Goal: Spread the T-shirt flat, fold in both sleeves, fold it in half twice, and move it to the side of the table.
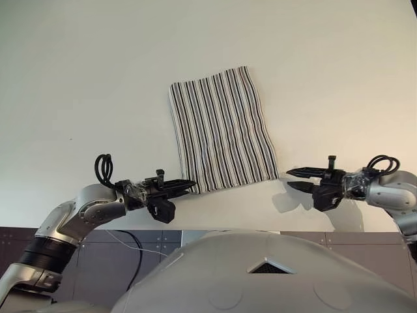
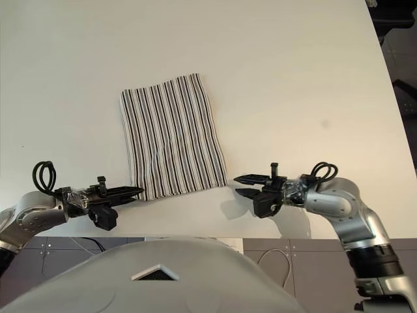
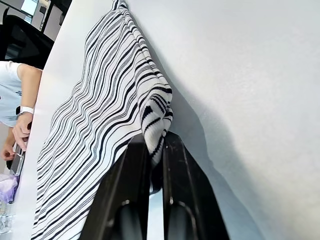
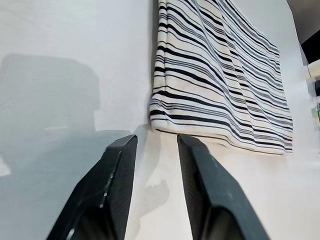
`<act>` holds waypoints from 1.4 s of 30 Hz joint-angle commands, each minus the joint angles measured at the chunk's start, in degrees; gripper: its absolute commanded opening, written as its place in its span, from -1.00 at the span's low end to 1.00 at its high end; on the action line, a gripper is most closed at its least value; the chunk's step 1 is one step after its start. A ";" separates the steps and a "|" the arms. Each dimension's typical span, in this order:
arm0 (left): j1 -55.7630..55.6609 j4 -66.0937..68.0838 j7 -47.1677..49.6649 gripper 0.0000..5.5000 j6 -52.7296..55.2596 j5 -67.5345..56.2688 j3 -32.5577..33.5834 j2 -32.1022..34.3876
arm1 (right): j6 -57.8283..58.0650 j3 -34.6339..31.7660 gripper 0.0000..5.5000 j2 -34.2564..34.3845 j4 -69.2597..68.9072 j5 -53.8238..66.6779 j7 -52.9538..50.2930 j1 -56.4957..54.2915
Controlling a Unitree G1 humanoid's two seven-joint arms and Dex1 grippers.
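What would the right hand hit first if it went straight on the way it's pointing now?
Most likely the near corner of the folded striped T-shirt, just ahead of the right hand; its height above the table is unclear.

White table (image 1: 78, 72); grey floor (image 2: 313, 267) below; black chair (image 2: 399, 29) far rt.

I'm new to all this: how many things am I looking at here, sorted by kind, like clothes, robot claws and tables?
Garments: 1, the folded black-and-white striped T-shirt
Black two-fingered grippers: 2, the left gripper shut on the shirt's near corner, the right gripper open just off the other near corner
Tables: 1, the white table
Total: 4
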 commanded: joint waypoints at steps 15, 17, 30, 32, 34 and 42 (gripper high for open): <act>-6.78 5.13 -6.35 -0.95 -5.12 -3.51 -1.64 2.78 | -22.73 12.06 -0.20 2.83 25.86 -24.85 -22.24 -24.09; -7.47 5.44 -6.76 -0.95 -5.53 -3.72 -1.99 2.90 | -23.82 13.70 -0.20 4.05 27.63 -26.60 -24.35 -25.69; -9.46 6.14 -8.72 -0.95 -6.75 -4.92 -2.56 3.03 | -27.23 19.19 -0.20 6.14 25.14 -37.30 -35.94 -26.46; -9.58 6.21 -8.87 -0.95 -6.81 -5.00 -2.54 2.99 | -27.18 19.83 -0.20 5.79 25.42 -39.04 -37.57 -26.70; -9.64 6.22 -8.98 -0.95 -6.83 -5.06 -2.54 2.96 | -27.08 20.40 -0.27 5.28 26.05 -39.70 -38.69 -26.87; -9.51 5.30 -8.57 -0.95 -7.40 -5.49 -2.34 2.69 | -25.08 22.99 -0.79 4.55 30.34 -31.62 -34.66 -28.85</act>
